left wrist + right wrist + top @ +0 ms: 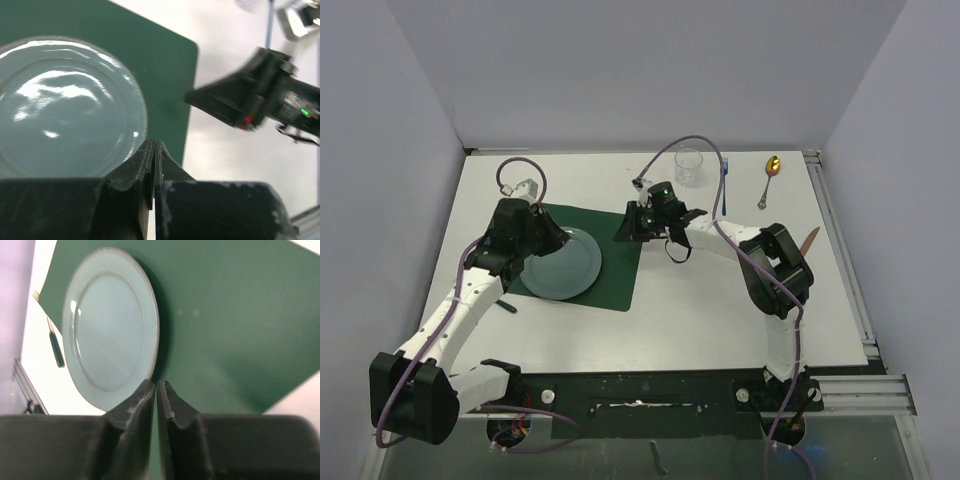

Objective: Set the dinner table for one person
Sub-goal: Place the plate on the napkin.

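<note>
The dinner table (700, 300) is the big white tabletop. On it lies a dark green placemat (620, 275) with a pale blue-grey plate (570, 272) on its left part. My left gripper (558, 243) hangs over the plate's far left side, shut and empty; its fingertips (154, 144) meet beside the plate's rim (140, 107). My right gripper (622, 228) is at the mat's far right edge. Its jaws (156, 385) are closed to a thin slit over the mat (235, 330), close to the plate (110, 325), with nothing seen between them.
A dark-handled fork (54, 342) lies on the table left of the mat (507, 307). At the back stand a clear glass (688, 166), a blue-handled utensil (725, 188) and a gold spoon (769, 178). A brown-handled item (809, 239) lies by the right arm.
</note>
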